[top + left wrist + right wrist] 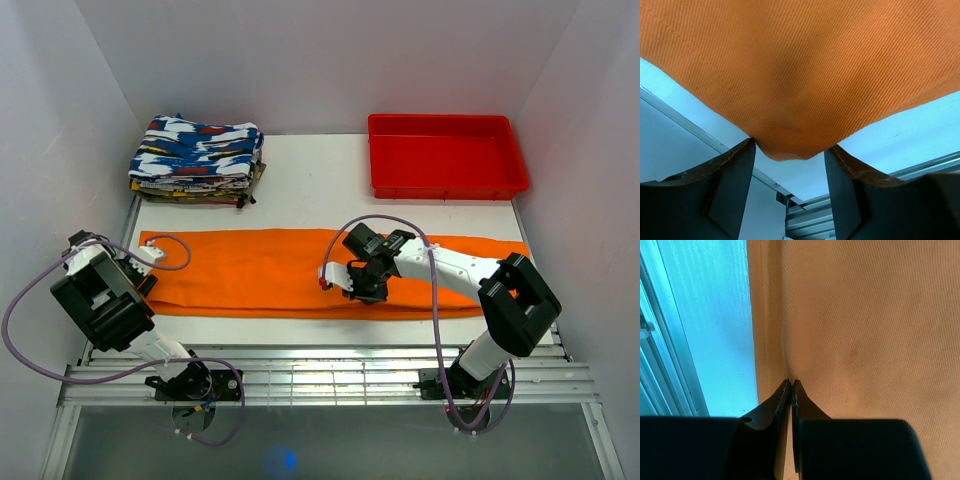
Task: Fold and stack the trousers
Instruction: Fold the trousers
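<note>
While the trousers lie flat as one long orange band across the table, on the near side of the red tray, the top view puts the left gripper at their end farthest from the tray and the right gripper on their near edge, nearer the tray and about mid-length. From the left wrist, the trousers fill the upper part of the view, and one rounded corner dips between the fingers. The left gripper is spread wide there. The cloth touches the fingertips on both sides but is not squeezed. From the right wrist, the trousers cover most of the view, their edge running beside bare table. The right gripper is clenched, its tips meeting at a crease just inside that edge. Whether cloth is caught between them cannot be told.
</note>
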Motion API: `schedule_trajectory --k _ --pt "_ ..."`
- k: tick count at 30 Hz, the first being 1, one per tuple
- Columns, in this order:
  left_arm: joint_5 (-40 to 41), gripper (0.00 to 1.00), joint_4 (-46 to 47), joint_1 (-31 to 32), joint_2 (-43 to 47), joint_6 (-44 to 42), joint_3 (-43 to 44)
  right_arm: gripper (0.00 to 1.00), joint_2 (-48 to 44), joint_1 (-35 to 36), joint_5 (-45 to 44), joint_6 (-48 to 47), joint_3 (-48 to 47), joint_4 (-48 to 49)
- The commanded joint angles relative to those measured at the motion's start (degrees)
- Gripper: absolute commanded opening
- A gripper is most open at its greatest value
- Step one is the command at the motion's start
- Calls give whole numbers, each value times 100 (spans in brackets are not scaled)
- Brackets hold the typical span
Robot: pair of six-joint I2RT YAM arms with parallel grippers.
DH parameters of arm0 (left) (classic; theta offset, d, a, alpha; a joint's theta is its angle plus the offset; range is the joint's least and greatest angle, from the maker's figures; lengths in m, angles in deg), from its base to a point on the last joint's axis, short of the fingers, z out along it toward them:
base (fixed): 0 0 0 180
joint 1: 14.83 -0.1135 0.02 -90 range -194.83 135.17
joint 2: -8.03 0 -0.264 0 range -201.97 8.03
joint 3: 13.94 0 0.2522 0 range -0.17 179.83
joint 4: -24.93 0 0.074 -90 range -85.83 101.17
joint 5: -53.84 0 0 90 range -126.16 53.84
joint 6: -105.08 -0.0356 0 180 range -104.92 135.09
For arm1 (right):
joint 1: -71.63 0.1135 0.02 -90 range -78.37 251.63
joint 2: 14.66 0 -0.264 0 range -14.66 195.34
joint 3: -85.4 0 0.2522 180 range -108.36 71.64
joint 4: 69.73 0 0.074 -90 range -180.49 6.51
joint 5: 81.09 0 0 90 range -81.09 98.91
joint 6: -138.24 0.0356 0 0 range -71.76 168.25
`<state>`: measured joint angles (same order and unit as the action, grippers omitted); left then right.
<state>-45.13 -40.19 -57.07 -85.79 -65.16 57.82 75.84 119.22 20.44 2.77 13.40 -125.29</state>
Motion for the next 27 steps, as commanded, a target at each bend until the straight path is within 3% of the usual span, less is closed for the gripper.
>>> schedule_trajectory --k 1,15,27 --pt "123 68 231 -30 233 123 -113 8 -155 22 315 -93 -197 -205" --pt "493 72 398 -30 39 326 -289 8 -603 4 341 -146 84 -452" --pt "-403 74 -542 -39 198 492 493 8 -252 4 482 -172 -126 -364"
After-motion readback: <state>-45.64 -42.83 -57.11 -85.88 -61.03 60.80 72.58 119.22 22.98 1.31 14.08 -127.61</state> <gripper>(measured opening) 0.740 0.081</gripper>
